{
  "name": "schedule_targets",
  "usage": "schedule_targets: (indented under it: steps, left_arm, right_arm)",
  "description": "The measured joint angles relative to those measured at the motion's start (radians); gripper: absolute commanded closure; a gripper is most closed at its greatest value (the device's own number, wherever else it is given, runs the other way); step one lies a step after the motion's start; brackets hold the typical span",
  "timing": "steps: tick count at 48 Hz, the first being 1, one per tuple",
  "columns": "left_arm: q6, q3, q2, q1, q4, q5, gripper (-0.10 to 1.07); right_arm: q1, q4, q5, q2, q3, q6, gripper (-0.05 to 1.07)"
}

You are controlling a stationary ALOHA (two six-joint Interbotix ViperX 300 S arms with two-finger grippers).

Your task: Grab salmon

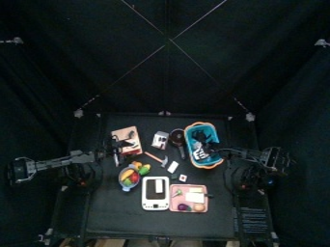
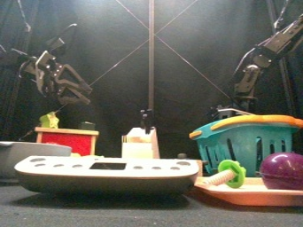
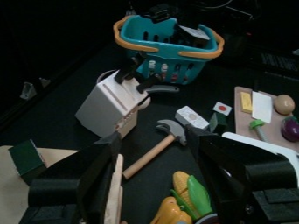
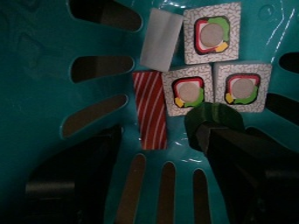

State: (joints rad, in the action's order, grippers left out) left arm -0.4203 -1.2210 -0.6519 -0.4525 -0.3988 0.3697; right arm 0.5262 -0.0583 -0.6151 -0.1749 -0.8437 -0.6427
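The salmon (image 4: 149, 107), a red strip with white stripes, lies flat on the floor of the teal basket (image 4: 70, 52). Beside it are a white block (image 4: 162, 39) and three sushi rolls (image 4: 187, 93). My right gripper (image 4: 152, 175) is down inside the basket, open, with the salmon just ahead of the gap between its jaws and nothing held. From above, the basket (image 1: 203, 141) sits at the table's right, and the front view shows its wall (image 2: 249, 144). My left gripper (image 3: 163, 188) hovers open and empty over the table's left side.
A white knife block (image 3: 111, 105), a toy hammer (image 3: 158, 150) and a corn cob (image 3: 193, 197) lie mid-table. A tray (image 3: 247, 140) holds toy food at the front right. A grey device (image 2: 106, 173) lies at the front edge, and a red box (image 2: 67, 140) stands at the left.
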Motion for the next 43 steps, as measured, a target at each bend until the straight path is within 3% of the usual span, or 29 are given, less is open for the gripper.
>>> schedule_targets:
  steps: [28,43]
  left_arm:
    - [-0.002,-0.002,0.0,0.0,0.0,0.0,0.03]
    - [0.0,-0.006,0.0,-0.002,0.0,0.0,0.03]
  right_arm:
    - [-0.005,-0.025,-0.094,-0.098,0.012,-0.006,0.16]
    - [0.051,-0.075,-0.143,-0.178,0.014,-0.008,0.16]
